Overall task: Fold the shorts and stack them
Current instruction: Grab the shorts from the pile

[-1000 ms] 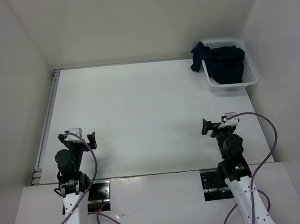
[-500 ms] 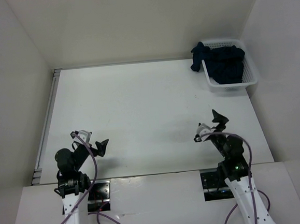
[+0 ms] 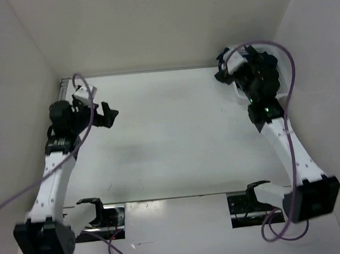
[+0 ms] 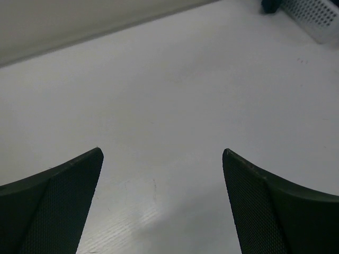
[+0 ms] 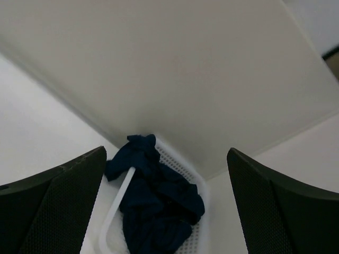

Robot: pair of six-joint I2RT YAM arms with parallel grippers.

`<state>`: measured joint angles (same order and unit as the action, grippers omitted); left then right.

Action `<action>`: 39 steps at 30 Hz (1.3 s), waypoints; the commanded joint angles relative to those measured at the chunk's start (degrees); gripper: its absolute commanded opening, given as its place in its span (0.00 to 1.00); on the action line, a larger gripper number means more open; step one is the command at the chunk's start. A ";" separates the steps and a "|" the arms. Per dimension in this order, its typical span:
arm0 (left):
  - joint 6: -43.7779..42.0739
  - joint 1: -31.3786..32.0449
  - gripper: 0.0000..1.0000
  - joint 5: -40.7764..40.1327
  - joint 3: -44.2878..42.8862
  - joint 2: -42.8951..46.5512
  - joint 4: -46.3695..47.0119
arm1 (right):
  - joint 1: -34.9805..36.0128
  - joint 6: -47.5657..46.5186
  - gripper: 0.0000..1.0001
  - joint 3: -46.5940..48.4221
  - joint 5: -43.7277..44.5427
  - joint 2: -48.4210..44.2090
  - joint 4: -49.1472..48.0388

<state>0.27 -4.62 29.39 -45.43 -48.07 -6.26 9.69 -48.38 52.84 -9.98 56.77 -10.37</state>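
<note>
Now right gripper (image 5: 165, 152) hovering wide near shorts (image 5: 156, 203) in far-right basket (image 5: 183, 163); risking snagging rim, dragging basket. Left gripper (image 4: 161, 152) rising wide.

bright even overhead light, soft faint shadows, arms slightly motion-blurred

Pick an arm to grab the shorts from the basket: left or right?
Right. Its open gripper hangs by the basket, shorts in its wrist view. The left gripper, also open, is far across the table.
</note>
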 commanded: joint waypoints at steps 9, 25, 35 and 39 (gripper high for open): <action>-0.27 16.39 1.00 -18.48 -29.97 -42.80 -22.83 | -15.58 49.26 0.87 56.76 17.43 57.29 31.32; -0.27 23.34 1.00 -22.00 -33.32 -52.03 -22.83 | -21.30 52.60 0.91 64.05 26.68 78.92 30.06; -0.27 23.34 1.00 -23.67 -35.43 -53.18 -22.83 | -21.91 53.13 0.22 67.92 26.85 81.66 30.67; -0.27 23.34 1.00 -22.97 -35.43 -52.65 -22.83 | -21.91 52.60 0.00 70.11 24.40 77.01 30.67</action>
<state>0.23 18.90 6.20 -78.56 -100.92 -29.30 -11.90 3.92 118.72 15.75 139.22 21.47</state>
